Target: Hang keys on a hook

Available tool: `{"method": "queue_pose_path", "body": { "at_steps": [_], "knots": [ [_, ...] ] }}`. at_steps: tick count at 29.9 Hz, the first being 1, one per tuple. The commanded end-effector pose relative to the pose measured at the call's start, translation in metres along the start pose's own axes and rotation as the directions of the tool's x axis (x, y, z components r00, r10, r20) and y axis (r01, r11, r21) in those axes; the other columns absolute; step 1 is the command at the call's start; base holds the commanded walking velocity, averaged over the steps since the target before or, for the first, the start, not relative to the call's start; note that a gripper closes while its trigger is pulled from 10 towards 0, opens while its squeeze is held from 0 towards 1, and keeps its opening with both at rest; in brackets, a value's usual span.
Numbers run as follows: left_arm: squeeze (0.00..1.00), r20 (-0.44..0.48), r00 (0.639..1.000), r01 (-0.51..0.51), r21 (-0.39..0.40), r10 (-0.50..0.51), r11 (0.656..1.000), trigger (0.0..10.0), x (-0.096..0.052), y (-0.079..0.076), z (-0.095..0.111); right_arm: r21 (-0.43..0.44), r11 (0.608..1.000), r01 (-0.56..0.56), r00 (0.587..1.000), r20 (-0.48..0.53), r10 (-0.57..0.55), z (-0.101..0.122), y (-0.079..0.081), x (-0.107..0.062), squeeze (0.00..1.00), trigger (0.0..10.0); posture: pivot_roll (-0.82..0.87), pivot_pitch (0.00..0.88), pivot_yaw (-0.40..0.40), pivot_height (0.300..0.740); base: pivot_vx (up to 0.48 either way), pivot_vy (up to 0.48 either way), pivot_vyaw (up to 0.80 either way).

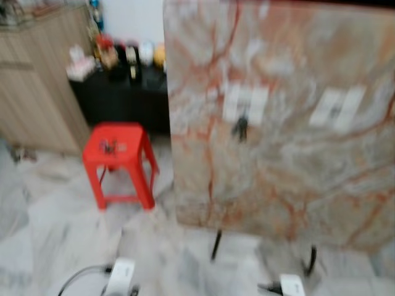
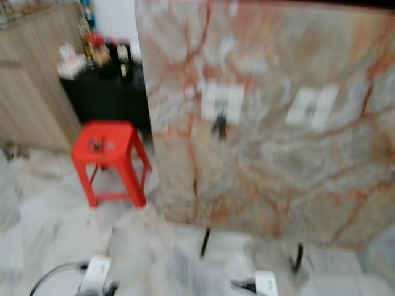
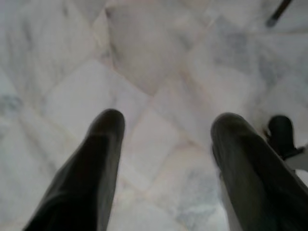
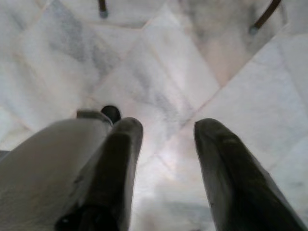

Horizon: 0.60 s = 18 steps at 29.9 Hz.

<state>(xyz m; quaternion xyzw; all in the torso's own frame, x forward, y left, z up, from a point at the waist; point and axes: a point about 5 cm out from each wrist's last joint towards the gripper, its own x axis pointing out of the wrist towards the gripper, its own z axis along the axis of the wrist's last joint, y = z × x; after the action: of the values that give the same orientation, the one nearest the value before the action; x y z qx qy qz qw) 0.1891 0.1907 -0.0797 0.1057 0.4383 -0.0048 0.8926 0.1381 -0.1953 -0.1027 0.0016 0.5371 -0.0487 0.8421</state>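
A small dark bunch, likely the keys (image 1: 112, 147), lies on top of a red plastic stool (image 1: 126, 132); blur hides the detail. To its right stands a marble-patterned board (image 1: 290, 166) with two pairs of white hook plates (image 1: 245, 103) (image 1: 338, 108). A dark item (image 1: 240, 127) hangs below the left pair. Both arms hang low over the floor. My left gripper (image 3: 166, 144) is open with nothing between its fingers. My right gripper (image 4: 166, 139) is open too, above bare marble tiles.
The board rests on thin black legs (image 1: 215, 245) on a white marble floor (image 1: 55, 216). A wooden cabinet (image 1: 37, 80) stands at the left, and a black sideboard (image 1: 123, 98) carrying bottles and jars lies behind the stool. Both head views are blurred.
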Motion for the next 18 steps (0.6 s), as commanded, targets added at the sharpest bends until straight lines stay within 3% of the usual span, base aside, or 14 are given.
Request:
{"method": "queue_pose_path", "body": {
  "at_steps": [1, 18],
  "knots": [
    [0.0, -0.046, 0.999, -0.015, 0.007, 0.015, 1.0, 10.0, -0.0031, 0.0079, -0.0146, 0.014, 1.0, -0.013, 1.0, 0.014, 0.013, 0.0025, 0.0066, 0.0005, 0.0, 10.0, -0.09, 0.0, -0.001, 0.74, 0.0, 0.48, 0.0],
    [0.0, -0.065, 0.998, -0.022, -0.029, 0.02, 0.999, 10.0, -0.0051, 0.0059, -0.0227, 0.04, 0.999, -0.012, 0.999, 0.03, 0.011, 0.0054, 0.0067, 0.0006, 0.0, 10.0, -0.07, 0.0, -0.028, 0.74, 0.0, 0.48, 0.0]
  ]
}}
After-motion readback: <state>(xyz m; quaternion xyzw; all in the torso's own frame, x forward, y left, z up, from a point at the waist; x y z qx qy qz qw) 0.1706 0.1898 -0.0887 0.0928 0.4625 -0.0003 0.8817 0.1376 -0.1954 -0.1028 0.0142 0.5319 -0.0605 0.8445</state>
